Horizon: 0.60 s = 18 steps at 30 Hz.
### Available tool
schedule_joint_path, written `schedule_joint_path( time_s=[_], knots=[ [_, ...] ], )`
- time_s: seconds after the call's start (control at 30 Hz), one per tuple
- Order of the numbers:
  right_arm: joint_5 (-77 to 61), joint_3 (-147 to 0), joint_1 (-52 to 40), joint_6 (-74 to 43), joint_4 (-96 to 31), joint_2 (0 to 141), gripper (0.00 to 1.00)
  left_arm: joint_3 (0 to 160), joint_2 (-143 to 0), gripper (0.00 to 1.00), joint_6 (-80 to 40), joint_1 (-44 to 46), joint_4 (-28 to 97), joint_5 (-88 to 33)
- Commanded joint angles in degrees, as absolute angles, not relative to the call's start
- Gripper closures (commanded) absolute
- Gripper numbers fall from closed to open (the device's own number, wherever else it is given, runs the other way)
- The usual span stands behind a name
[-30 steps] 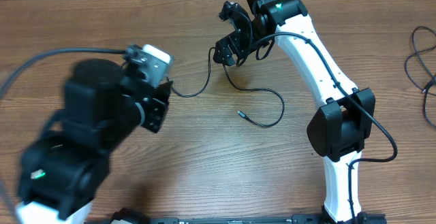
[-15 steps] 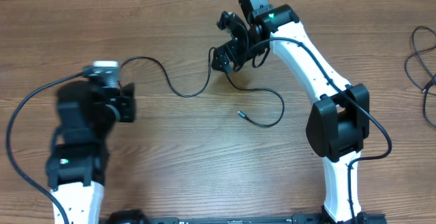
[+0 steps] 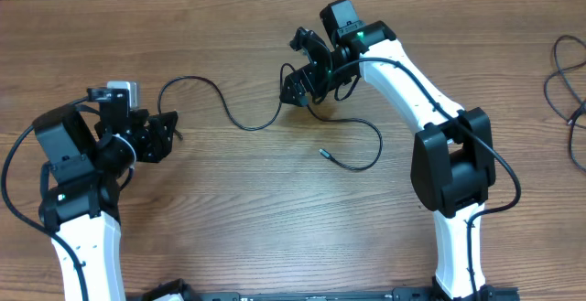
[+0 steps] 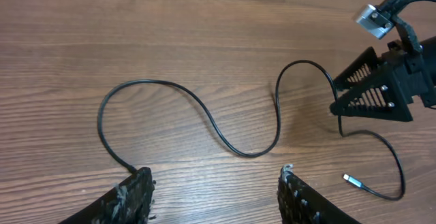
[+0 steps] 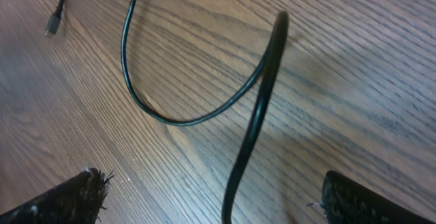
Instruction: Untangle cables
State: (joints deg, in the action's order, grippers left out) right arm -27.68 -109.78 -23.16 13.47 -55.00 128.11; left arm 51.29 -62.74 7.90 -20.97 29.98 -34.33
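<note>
The cable (image 3: 246, 127) lies in loose curves on the table (image 3: 229, 237), one end just beside the left claw (image 3: 168, 136) and its middle rising between the fingers of the right claw (image 3: 298, 63). The left claw is about half open and holds nothing, while the right one is wide open and the cable only passes through it, not pinched. I think the left claw should go low, take the cord near its end and pull outward slowly, so no new loop forms.
</note>
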Motion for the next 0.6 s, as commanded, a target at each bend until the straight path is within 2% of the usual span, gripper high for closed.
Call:
schedule_joint_path(
  time_s=[0.0,0.07,0.27,0.33,0.43,0.47,0.5,0.53,0.57],
  knots=[
    [-28.80,-108.95,-24.43,13.28,-54.26,128.40,0.00,50.94,-63.81,0.42,9.23,-19.31,30.06,-32.88],
    [-28.80,-108.88,-24.88,13.30,-53.82,128.40,0.00,50.94,-64.58,0.45,8.80,-17.61,30.37,-27.00],
    [-28.77,-108.79,-25.89,13.28,-52.34,128.40,0.00,50.94,-66.43,0.42,6.61,-11.92,31.27,-14.04],
    [-28.56,-108.79,-25.89,13.28,-52.36,128.40,0.14,50.94,-66.76,0.34,5.52,-10.70,31.27,-11.31],
    [-26.83,-108.73,-25.87,13.32,-52.77,128.40,0.48,50.94,-66.92,0.20,5.45,-10.07,31.24,-12.21],
    [-26.33,-108.66,-25.87,13.32,-52.88,128.40,0.61,50.94,-66.92,0.01,4.71,-10.07,31.27,-12.27],
    [-26.20,-108.57,-25.87,13.32,-52.95,128.40,0.74,50.94,-66.92,0.00,3.64,-10.07,31.29,-12.25],
    [-26.20,-108.53,-25.87,13.32,-52.95,128.40,0.78,50.94,-66.94,0.00,3.27,-10.07,31.31,-12.27],
    [-26.17,-108.31,-25.87,13.34,-52.90,128.40,0.88,50.94,-66.98,0.01,2.28,-10.07,31.38,-12.27]
  ],
)
